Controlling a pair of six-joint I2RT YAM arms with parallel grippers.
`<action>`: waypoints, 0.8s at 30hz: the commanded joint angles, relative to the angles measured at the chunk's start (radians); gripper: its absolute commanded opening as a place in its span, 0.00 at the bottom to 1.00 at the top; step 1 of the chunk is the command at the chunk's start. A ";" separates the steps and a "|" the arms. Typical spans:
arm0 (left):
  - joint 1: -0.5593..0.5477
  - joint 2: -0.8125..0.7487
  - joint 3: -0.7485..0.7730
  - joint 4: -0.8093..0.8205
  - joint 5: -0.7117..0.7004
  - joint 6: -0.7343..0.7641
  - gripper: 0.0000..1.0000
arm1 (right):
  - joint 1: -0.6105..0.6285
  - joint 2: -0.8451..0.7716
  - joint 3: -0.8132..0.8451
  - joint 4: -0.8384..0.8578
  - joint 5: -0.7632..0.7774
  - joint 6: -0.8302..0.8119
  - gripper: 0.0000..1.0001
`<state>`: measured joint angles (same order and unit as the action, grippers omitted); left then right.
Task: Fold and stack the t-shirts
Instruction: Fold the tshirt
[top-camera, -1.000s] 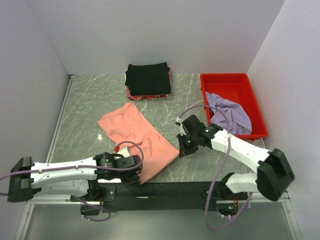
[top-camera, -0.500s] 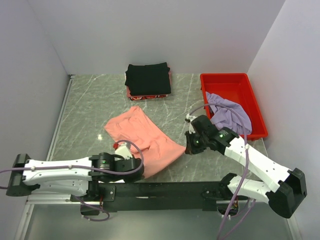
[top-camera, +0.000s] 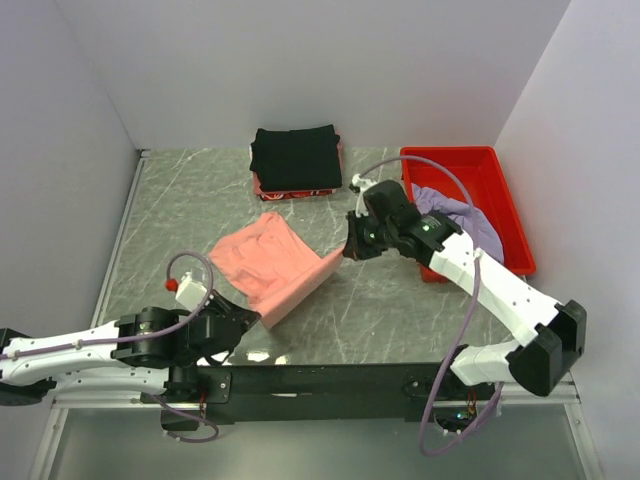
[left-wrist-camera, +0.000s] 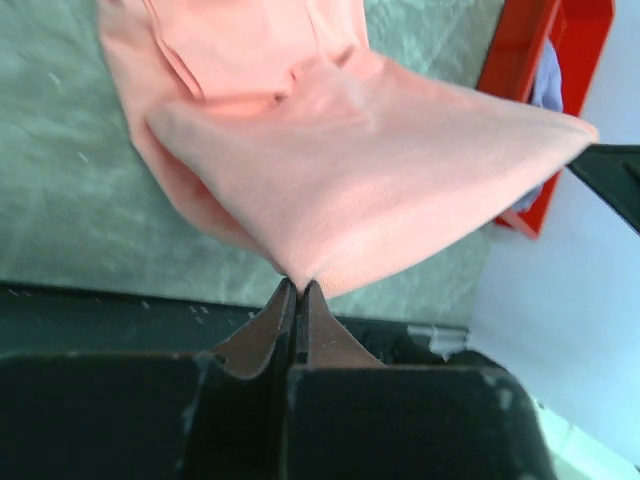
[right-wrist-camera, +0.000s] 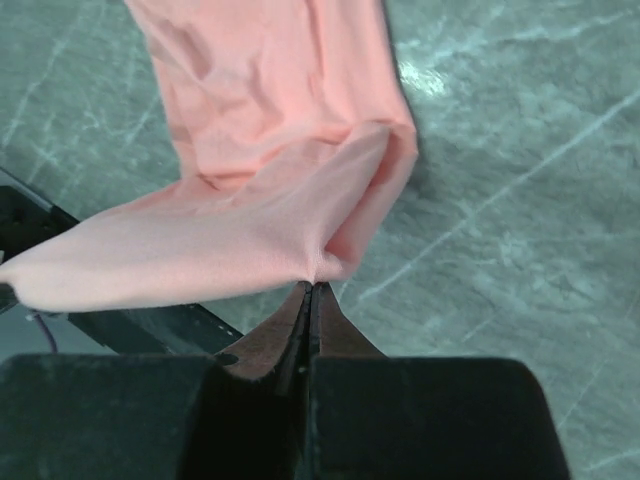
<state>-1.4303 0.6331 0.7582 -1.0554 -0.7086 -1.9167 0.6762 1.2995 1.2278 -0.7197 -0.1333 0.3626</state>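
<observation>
The salmon-pink t-shirt (top-camera: 275, 265) lies in the middle of the table, its near edge lifted and stretched between both grippers. My left gripper (top-camera: 250, 322) is shut on its near left corner, seen in the left wrist view (left-wrist-camera: 297, 283) under the pink cloth (left-wrist-camera: 350, 160). My right gripper (top-camera: 350, 250) is shut on the other corner, seen in the right wrist view (right-wrist-camera: 311, 286) under the pink cloth (right-wrist-camera: 260, 160). The black t-shirt (top-camera: 295, 157) lies neatly folded at the back. The lavender-purple t-shirt (top-camera: 463, 222) is crumpled in the red tray (top-camera: 450, 160).
The red tray stands at the back right, close behind my right arm. A red-pink folded cloth (top-camera: 290, 192) peeks out under the black shirt. White walls enclose the table on three sides.
Both grippers have lifted the pink shirt's near edge and carried it toward the back. The right gripper rose up and back; the left arm drew back to the left.
</observation>
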 joint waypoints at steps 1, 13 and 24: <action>0.004 0.019 0.055 -0.147 -0.129 -0.089 0.01 | -0.007 0.046 0.108 0.055 0.006 -0.034 0.00; 0.135 0.091 0.148 -0.240 -0.232 -0.087 0.01 | -0.007 0.245 0.335 0.066 -0.055 -0.071 0.00; 0.620 0.161 0.105 0.222 0.020 0.487 0.01 | -0.007 0.368 0.441 0.088 -0.094 -0.082 0.00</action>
<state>-0.8562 0.7883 0.8577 -0.9604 -0.7326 -1.5925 0.6758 1.6497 1.6123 -0.6762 -0.2295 0.3042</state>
